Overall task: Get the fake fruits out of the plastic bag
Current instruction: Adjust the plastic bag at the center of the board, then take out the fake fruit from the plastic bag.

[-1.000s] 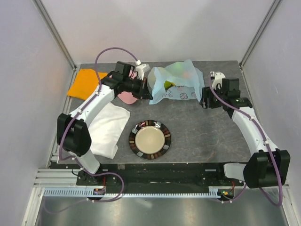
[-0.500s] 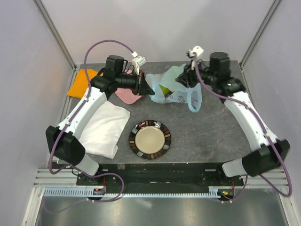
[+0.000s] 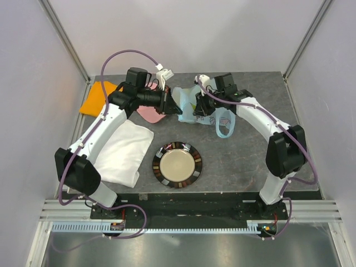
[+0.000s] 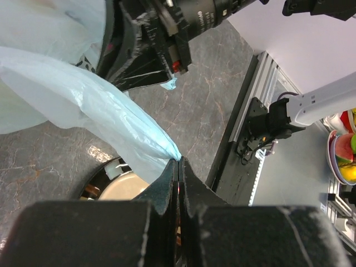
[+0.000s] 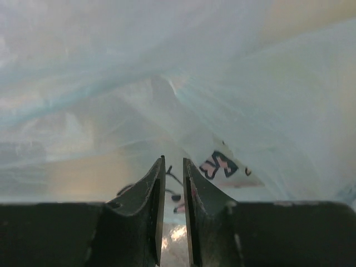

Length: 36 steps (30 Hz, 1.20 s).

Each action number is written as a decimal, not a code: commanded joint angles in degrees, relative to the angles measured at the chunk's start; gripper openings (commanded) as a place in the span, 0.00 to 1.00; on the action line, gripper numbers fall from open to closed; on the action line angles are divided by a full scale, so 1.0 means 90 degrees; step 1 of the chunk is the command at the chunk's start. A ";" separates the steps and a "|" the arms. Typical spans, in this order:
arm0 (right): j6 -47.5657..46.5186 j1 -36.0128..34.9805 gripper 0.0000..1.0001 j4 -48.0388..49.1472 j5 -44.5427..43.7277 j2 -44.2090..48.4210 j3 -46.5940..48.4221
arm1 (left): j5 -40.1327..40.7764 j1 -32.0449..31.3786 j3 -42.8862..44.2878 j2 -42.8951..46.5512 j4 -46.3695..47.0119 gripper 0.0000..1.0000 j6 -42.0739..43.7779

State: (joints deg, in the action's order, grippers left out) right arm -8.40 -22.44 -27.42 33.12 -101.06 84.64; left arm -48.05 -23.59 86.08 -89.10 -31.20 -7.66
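The plastic bag [image 3: 192, 100] lies crumpled at the back middle of the table, one handle [image 3: 224, 125] trailing to its right. My left gripper [image 3: 173, 105] is shut on the bag's left edge; in the left wrist view the jaws [image 4: 178, 162] pinch a light-blue corner of the film [image 4: 83, 100]. My right gripper [image 3: 198, 104] is pressed into the bag from the right. In the right wrist view its jaws [image 5: 172, 162] stand a narrow gap apart with printed film [image 5: 222, 164] against them. The fake fruits are hidden in the bag; only yellowish tints show through.
A dark-rimmed plate [image 3: 177, 165] sits at the front middle, also in the left wrist view [image 4: 119, 186]. A white folded cloth [image 3: 125, 153] lies to the left, an orange cloth [image 3: 100, 97] at the back left, and a pink item [image 3: 149, 113] under my left arm.
My right arm came from the right, lifted the bag's right side, then swung left and down into it. The bag has collapsed and shifted left. My left gripper kept its hold.
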 commanded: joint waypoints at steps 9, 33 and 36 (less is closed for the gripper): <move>0.0787 0.0041 0.31 0.0957 -0.4021 -0.2003 0.1746 | 0.0573 0.0053 -0.0609 0.0300 -0.0293 0.02 0.0450; -0.0043 0.0227 0.56 0.0849 -0.3191 -0.3322 0.2373 | 0.1755 0.0112 -0.0668 0.0203 -0.0781 0.01 0.1398; -0.0033 0.0247 0.39 0.0781 -0.3310 -0.3061 0.2363 | 0.1775 0.0112 -0.0639 0.0174 -0.0762 0.02 0.1388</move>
State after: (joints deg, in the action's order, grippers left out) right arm -7.84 -20.49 -20.47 5.13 -130.80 103.28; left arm -32.86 -22.85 78.87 -87.39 -37.76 2.72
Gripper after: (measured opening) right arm 0.459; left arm 0.023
